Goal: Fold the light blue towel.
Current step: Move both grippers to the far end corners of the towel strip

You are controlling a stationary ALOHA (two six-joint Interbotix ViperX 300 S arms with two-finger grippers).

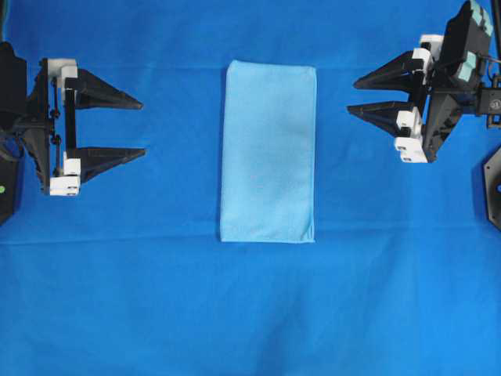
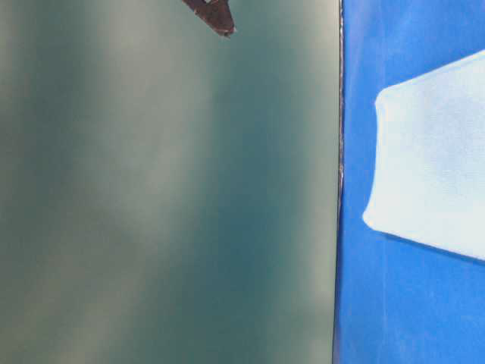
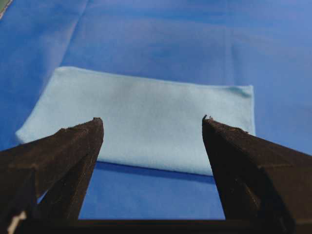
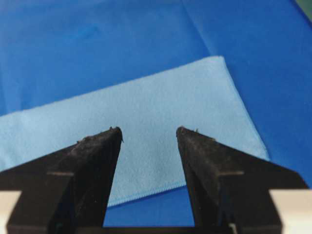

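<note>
The light blue towel (image 1: 268,151) lies flat at the centre of the overhead view as a tall rectangle, unfolded, with its long sides toward the arms. It also shows in the left wrist view (image 3: 146,122), the right wrist view (image 4: 146,122) and, blurred, the table-level view (image 2: 436,167). My left gripper (image 1: 143,126) hovers well left of the towel, open and empty, seen from its own camera (image 3: 152,118). To the towel's right my right gripper (image 1: 354,95) stands open and empty too, fingers pointing at it (image 4: 148,129). Neither touches the cloth.
A deep royal-blue sheet (image 1: 250,313) covers the whole table under the towel. In the table-level view a dark fingertip (image 2: 216,17) shows at the top, against a blurred grey-green background. The right arm's black base (image 1: 491,184) sits at the right edge.
</note>
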